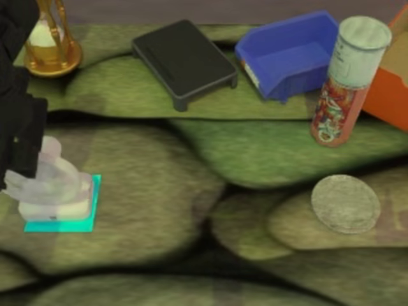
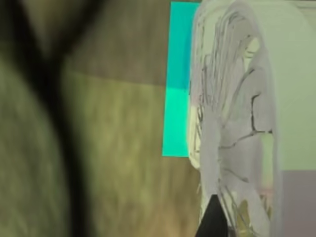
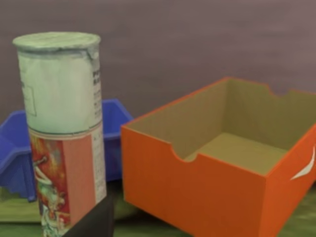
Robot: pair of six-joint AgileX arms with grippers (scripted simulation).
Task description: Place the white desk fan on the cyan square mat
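Observation:
The white desk fan [image 1: 56,188] stands upright at the table's left, its base resting on the cyan square mat [image 1: 62,220]. A strip of the mat shows along the base's right and front sides. My left gripper [image 1: 27,167] reaches down from the black arm at the far left and is shut on the fan's round grilled head. In the left wrist view the grille [image 2: 232,123] fills the right of the frame, with one dark fingertip [image 2: 213,219] against its rim and the mat [image 2: 177,79] behind. My right gripper [image 3: 101,222] is parked off the top view's right.
Along the back stand a gold hourglass [image 1: 50,38], a black tray [image 1: 185,60], a blue bin [image 1: 290,54], a tall printed canister [image 1: 347,80] and an orange box [image 1: 390,89]. A grey round disc [image 1: 345,204] lies at the right.

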